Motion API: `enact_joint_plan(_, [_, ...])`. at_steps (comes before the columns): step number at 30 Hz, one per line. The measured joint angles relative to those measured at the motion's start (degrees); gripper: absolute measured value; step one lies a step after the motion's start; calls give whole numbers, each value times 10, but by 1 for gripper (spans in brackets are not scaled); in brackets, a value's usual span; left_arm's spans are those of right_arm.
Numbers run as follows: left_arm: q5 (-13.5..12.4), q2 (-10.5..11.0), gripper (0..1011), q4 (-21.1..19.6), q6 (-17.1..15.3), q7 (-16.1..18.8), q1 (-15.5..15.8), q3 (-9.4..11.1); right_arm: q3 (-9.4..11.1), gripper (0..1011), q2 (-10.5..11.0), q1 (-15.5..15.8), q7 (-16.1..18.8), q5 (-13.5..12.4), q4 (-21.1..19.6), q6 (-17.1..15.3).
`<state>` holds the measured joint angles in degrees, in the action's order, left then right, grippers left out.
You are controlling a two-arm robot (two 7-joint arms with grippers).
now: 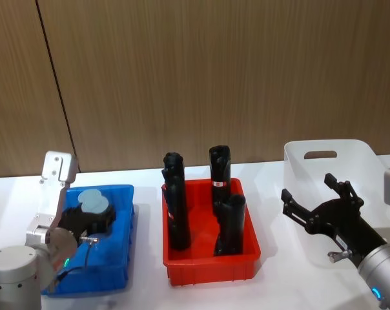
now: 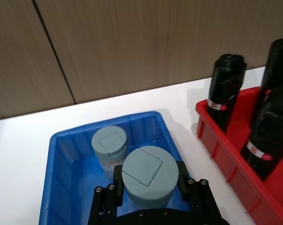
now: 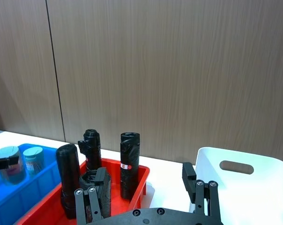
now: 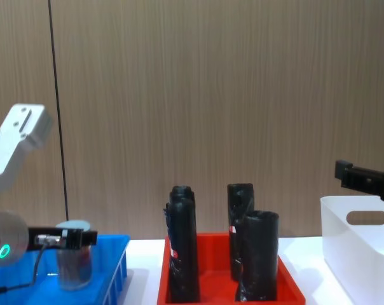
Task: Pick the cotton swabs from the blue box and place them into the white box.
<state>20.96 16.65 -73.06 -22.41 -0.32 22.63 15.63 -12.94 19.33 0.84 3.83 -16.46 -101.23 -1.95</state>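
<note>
Evidently the left gripper clamps a cotton swab tub upright in the blue box (ready for lifting); the right gripper, spread empty, hovers before the white box.

Left end effector and right end effector: black, screw-studded; silver-grey wrists, seemingly lit.

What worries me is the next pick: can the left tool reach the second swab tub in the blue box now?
Probably not yet: the left tool is shut on one cotton swab tub. The second tub stands capped beside it in the blue box, free once the tool empties.
</note>
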Motion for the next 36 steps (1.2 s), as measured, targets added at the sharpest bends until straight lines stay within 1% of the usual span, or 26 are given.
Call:
enact_joint_plan(6, [-21,9,669,-45,-2,-29,-11,2,0,1002,0,0,0,0,0,0])
enact_joint_plan(10, [-33,16,669,-73,-7,-57,-16,4,0,1002,0,0,0,0,0,0])
enact_joint_plan(13, [-37,20,669,-87,-10,-72,-18,4,0,1002,0,0,0,0,0,0])
enact_joint_plan(14, [-40,22,669,-94,-12,-84,-19,4,0,1002,0,0,0,0,0,0])
enact_joint_plan(16, [-42,24,669,-101,-13,-95,-20,5,0,1002,0,0,0,0,0,0])
enact_joint_plan(17, [-43,25,669,-107,-15,-107,-20,5,0,1002,0,0,0,0,0,0])
enact_joint_plan(25, [-47,31,669,-126,-18,-168,-18,7,0,1002,0,0,0,0,0,0])
enact_joint_plan(26, [-47,32,669,-128,-18,-183,-17,8,0,1002,0,0,0,0,0,0])
enact_joint_plan(28, [-47,32,669,-129,-18,-195,-15,9,0,1002,0,0,0,0,0,0])
enact_joint_plan(29, [-48,33,669,-130,-18,-208,-14,9,0,1002,0,0,0,0,0,0])
enact_joint_plan(31, [-48,33,669,-130,-17,-223,-12,11,0,1002,0,0,0,0,0,0])
enact_joint_plan(32, [-48,33,669,-130,-16,-236,-10,12,0,1002,0,0,0,0,0,0])
enact_joint_plan(34, [-48,33,669,-130,-15,-248,-8,13,0,1002,0,0,0,0,0,0])
enact_joint_plan(35, [-48,33,669,-129,-13,-263,-7,14,0,1002,0,0,0,0,0,0])
enact_joint_plan(36, [-48,33,669,-128,-12,-270,-5,15,0,1002,0,0,0,0,0,0])
